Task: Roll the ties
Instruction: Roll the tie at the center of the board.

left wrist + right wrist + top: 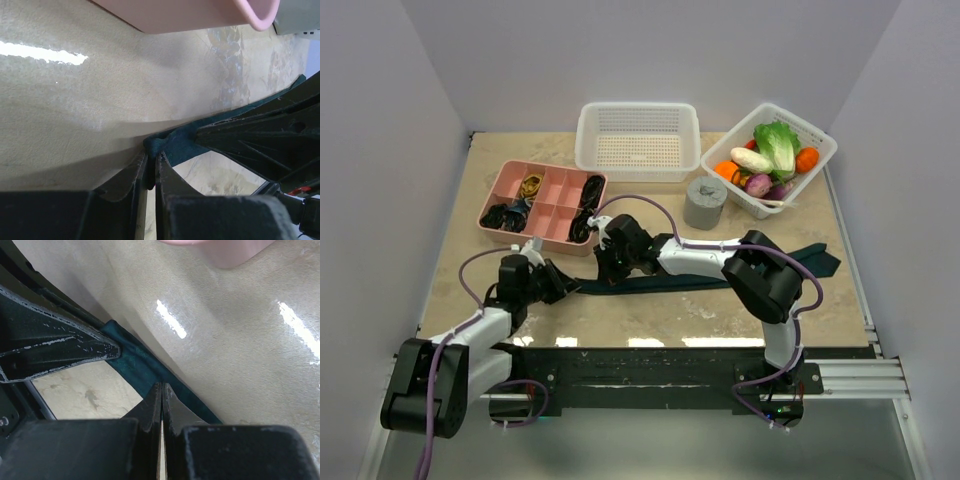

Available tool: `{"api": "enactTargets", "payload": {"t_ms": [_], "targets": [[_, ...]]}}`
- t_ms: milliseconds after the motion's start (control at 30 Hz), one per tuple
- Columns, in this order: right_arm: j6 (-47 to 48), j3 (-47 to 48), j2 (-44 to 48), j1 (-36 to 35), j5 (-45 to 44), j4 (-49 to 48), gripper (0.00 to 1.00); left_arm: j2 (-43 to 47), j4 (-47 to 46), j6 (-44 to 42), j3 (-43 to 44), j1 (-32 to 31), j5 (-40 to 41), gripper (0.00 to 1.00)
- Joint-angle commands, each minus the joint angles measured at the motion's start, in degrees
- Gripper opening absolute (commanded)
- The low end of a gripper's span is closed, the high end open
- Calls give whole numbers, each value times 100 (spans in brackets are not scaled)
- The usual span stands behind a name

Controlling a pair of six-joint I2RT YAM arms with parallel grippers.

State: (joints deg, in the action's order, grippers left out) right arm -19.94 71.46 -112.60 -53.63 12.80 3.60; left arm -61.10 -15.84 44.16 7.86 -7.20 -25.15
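Note:
The dark teal-green tie (pixel 660 283) lies flat across the table's front, its wide pointed end (pixel 820 262) at the right. My left gripper (pixel 563 285) is shut on the tie's narrow left end, which bunches at the fingertips in the left wrist view (pixel 152 147), (pixel 182 142). My right gripper (pixel 608 272) is a short way to the right, shut but empty, just over the same band (pixel 161 387), (pixel 135 360). Both grippers are low at the table, close together. The right arm hides part of the tie's middle.
A pink divided tray (pixel 558 212) with black cords stands just behind the grippers, and shows in both wrist views (pixel 200 15) (pixel 235 252). A grey cylinder (pixel 705 203), an empty white basket (pixel 637 106) and a white basket of vegetables (pixel 820 140) stand further back.

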Motion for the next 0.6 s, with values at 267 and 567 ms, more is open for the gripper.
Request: {"api": "enactTargets", "payload": {"t_ms": [267, 567], "targets": [[-124, 324, -166, -113, 56, -333, 0, 19, 932, -883, 954, -132, 115, 0], [-212, 483, -465, -113, -164, -509, 0, 248, 1232, -945, 1218, -396, 63, 0]]}}
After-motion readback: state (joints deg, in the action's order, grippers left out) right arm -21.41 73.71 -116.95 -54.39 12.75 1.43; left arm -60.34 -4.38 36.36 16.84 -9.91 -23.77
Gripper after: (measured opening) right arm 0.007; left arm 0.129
